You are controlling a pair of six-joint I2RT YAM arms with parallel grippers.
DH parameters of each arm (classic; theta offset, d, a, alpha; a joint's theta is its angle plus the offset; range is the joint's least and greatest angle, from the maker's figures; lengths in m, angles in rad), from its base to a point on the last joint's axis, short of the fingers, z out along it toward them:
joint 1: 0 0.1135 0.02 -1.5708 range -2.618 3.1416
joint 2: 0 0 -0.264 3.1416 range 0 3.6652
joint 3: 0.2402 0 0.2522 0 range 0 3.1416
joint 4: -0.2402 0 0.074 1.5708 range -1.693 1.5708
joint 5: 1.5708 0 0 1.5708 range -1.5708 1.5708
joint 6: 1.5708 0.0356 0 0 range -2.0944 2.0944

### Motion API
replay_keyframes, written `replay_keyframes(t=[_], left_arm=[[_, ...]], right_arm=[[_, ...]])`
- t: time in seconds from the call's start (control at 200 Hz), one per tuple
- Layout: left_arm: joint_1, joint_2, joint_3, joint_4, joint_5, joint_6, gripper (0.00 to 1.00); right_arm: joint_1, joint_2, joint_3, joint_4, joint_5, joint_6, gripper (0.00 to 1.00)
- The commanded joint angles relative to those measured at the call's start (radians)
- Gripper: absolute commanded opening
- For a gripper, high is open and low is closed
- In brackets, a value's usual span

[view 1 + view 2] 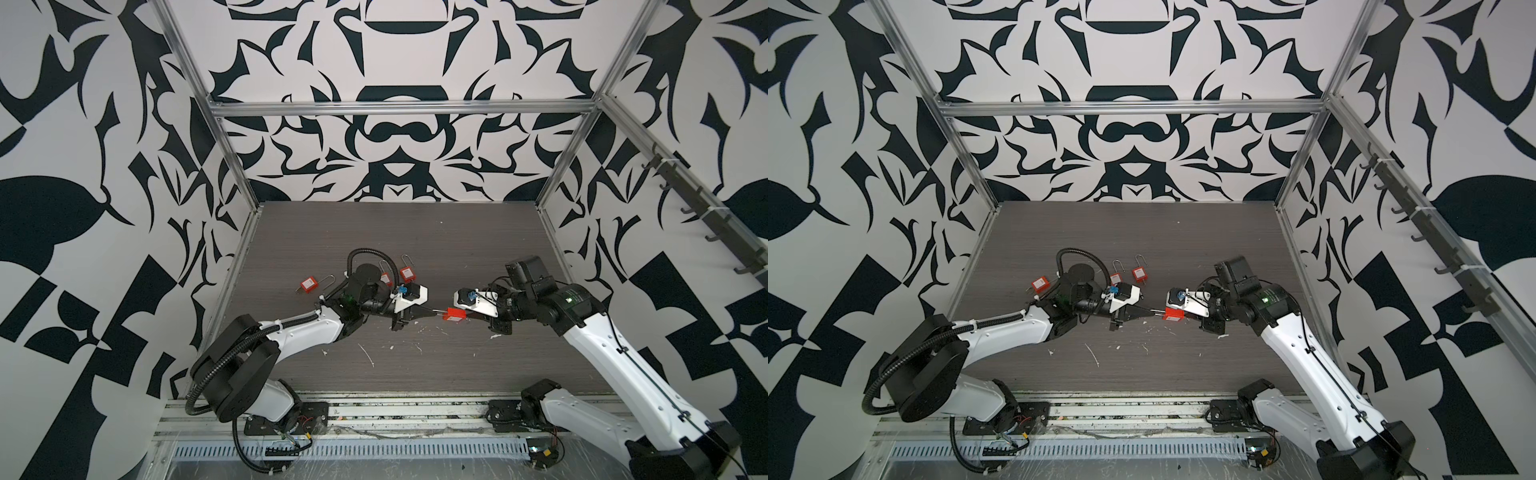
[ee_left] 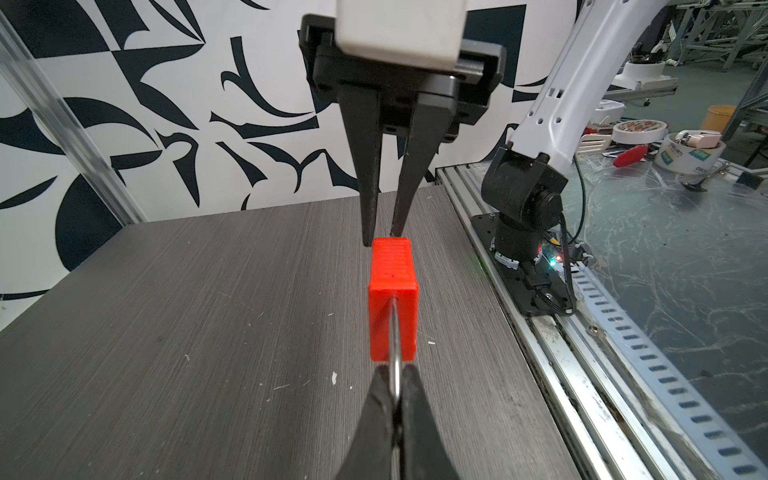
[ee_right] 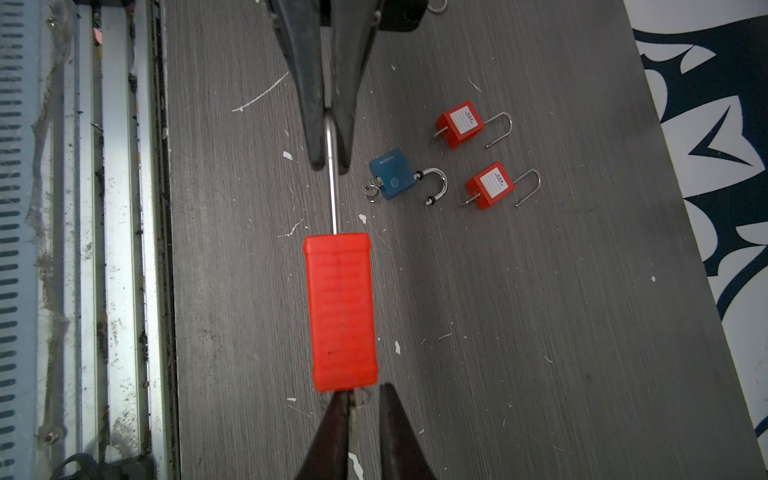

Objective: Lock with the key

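Observation:
A red padlock (image 1: 455,313) (image 1: 1173,313) hangs lengthwise above the table between my two grippers. My left gripper (image 2: 397,374) (image 1: 434,311) is shut on its steel shackle (image 3: 331,187). The red body (image 2: 392,299) (image 3: 340,311) points away from it. My right gripper (image 3: 361,392) (image 1: 469,316) stands at the body's other end. A thin metal key (image 3: 351,408) with a small ring sticks out there. It lies against one finger, and a narrow gap still shows to the other finger.
Beside the held lock, a blue padlock (image 3: 392,174) and two red padlocks (image 3: 459,124) (image 3: 489,185) lie on the dark table, shackles open. Another red padlock (image 1: 308,285) lies further left. An aluminium rail (image 3: 120,249) runs along the table's front edge.

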Motion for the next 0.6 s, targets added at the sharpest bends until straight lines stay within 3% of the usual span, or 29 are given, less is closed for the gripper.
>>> replay_keyframes(t=[0.0,0.595], left_arm=[[-0.005,-0.02,0.04,0.005,0.032,0.012,0.0],[-0.005,-0.03,0.048,-0.028,0.033,0.036,0.0]], right_arm=[[0.0,0.014,0.04,-0.013,-0.008,-0.014,0.18],[0.0,0.04,0.049,-0.059,0.008,-0.022,0.22]])
